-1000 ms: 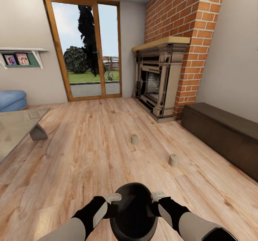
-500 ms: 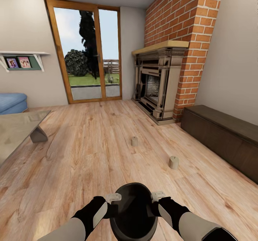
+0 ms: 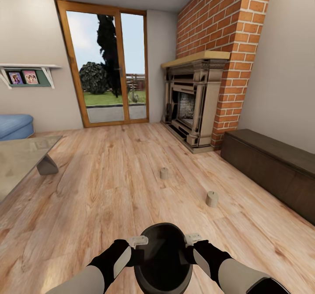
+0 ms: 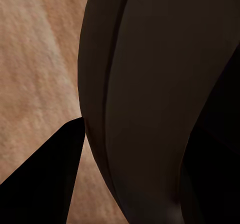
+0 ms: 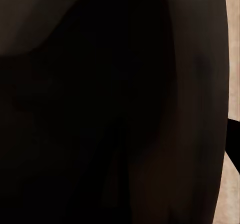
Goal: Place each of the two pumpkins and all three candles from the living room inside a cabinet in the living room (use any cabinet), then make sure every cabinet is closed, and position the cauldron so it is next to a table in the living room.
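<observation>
The black cauldron (image 3: 162, 259) hangs close in front of me, held from both sides. My left gripper (image 3: 139, 243) is shut on its left rim and my right gripper (image 3: 191, 241) on its right rim. Its dark wall looms close in the left wrist view (image 4: 150, 104) and the right wrist view (image 5: 110, 114). Two tan candles stand on the wood floor ahead, one farther off (image 3: 164, 173) and one nearer to the right (image 3: 211, 198). The long dark-brown cabinet (image 3: 271, 167) runs along the right wall with its fronts shut. The glass-topped table (image 3: 17, 158) is at the left. The pumpkins are out of view.
A brick fireplace (image 3: 192, 106) stands at the back right, beside the cabinet's far end. A glazed garden door (image 3: 109, 66) fills the back wall. A blue sofa (image 3: 15, 125) and a wall shelf (image 3: 26, 73) are at the far left. Open floor lies between table and cabinet.
The whole picture has shifted slightly, so the camera has moved a little. Both grippers keep the same hold on the cauldron.
</observation>
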{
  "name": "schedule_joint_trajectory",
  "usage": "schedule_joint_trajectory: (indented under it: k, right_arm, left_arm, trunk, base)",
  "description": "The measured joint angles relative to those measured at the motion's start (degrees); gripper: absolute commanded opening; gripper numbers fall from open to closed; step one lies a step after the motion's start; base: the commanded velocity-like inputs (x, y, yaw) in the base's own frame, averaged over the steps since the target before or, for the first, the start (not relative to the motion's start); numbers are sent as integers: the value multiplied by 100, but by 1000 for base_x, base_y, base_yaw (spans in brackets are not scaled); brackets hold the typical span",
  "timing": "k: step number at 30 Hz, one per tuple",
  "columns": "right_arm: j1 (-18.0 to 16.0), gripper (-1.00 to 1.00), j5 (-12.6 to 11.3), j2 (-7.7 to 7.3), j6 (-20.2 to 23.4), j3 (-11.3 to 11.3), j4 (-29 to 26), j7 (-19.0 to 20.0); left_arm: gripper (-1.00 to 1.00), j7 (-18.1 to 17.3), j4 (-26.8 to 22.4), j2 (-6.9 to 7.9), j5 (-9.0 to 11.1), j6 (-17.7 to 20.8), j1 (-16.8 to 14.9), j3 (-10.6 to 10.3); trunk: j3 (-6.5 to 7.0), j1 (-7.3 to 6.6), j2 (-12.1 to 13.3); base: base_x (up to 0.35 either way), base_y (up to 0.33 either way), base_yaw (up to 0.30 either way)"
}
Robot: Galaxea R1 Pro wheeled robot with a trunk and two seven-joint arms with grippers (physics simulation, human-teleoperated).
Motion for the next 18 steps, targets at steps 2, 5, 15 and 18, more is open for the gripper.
schedule_joint_trajectory:
  k: [2, 5, 15, 18]
  right_arm:
    - [0, -100, 0, 0, 0, 0, 0, 0]
    - [0, -100, -2, 0, -2, 1, 1, 0]
    - [0, -100, -2, 0, 0, 2, 1, 0]
    - [0, -100, 1, 0, 6, 0, -1, 0]
  left_arm:
    - [-100, 0, 0, 0, 0, 0, 0, 0]
    - [-100, 0, -1, 0, -1, 0, 0, 0]
    - [-100, 0, 1, 0, 1, 0, 0, 0]
    - [-100, 0, 2, 0, 4, 1, 1, 0]
  trunk:
    - [17, 0, 0]
    - [44, 0, 0]
    - [108, 3, 0]
    - [110, 3, 0]
  base:
    - [0, 0, 0]
    - [0, 0, 0]
    - [-122, 0, 0]
    - [-281, 0, 0]
